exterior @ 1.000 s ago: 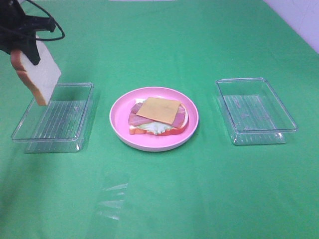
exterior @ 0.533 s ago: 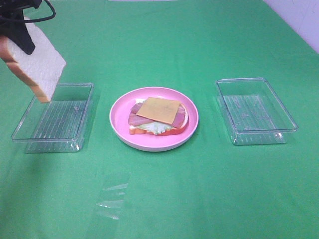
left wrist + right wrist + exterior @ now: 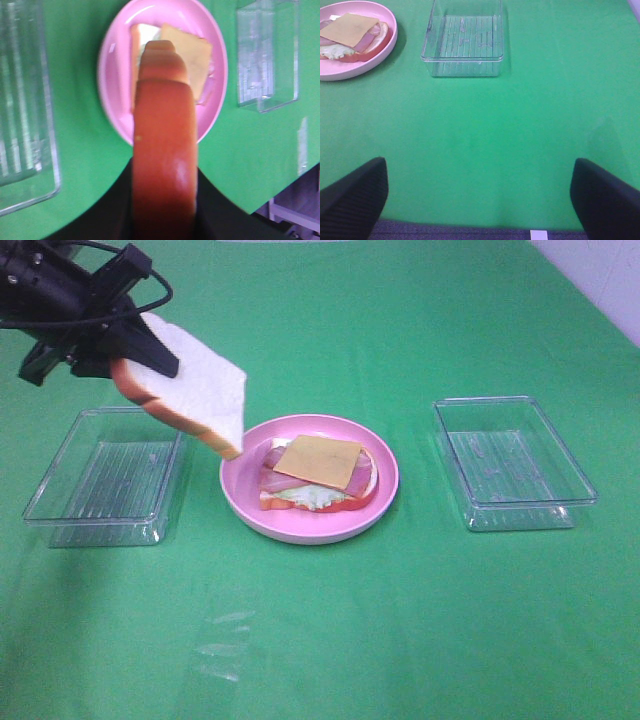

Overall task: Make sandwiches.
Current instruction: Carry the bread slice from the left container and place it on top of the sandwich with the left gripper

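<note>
Sandwich assembly, near completion. We see left gripper point(image 3: 135, 345) clamped on top bread slice point(image 3: 190, 395), held tilted in air between left tray point(image 3: 70, 505) and pink plate point(image 3: 300, 530), slice's lower corner over plate rim. On plate: bottom bread, lettuce point(image 3: 305, 497), bacon point(image 3: 272, 478), cheese slice point(image 3: 318, 461) stacked. Right gripper point(image 3: 475, 195) idle, fingers spread wide, holding nothing, near right tray point(image 3: 515, 465). We judge one step left: lay top slice flat on cheese, release.

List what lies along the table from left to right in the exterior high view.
Left clear tray → bread slice held by the left gripper → pink plate with the open sandwich → right clear tray.
</note>
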Controlling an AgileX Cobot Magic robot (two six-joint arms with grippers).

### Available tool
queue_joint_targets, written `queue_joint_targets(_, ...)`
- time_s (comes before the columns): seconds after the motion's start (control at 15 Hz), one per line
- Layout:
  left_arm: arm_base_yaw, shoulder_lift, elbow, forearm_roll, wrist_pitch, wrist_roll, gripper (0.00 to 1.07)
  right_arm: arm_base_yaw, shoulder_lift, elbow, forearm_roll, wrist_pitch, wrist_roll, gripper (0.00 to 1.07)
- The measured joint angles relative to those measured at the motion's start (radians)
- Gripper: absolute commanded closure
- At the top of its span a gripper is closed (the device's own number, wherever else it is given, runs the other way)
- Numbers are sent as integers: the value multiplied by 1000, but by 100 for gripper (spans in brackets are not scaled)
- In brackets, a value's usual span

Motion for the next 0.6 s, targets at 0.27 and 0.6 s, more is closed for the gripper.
queue_joint_targets(0.27, -148, 119, 1, -279, -122, 189, 107, 0, 0, 0, 0, 0, 0, 14)
queue_joint_targets(0.6, -255, 232, 1, -370, -282, 221, 107, 0, 0, 0, 0, 0, 0, 14)
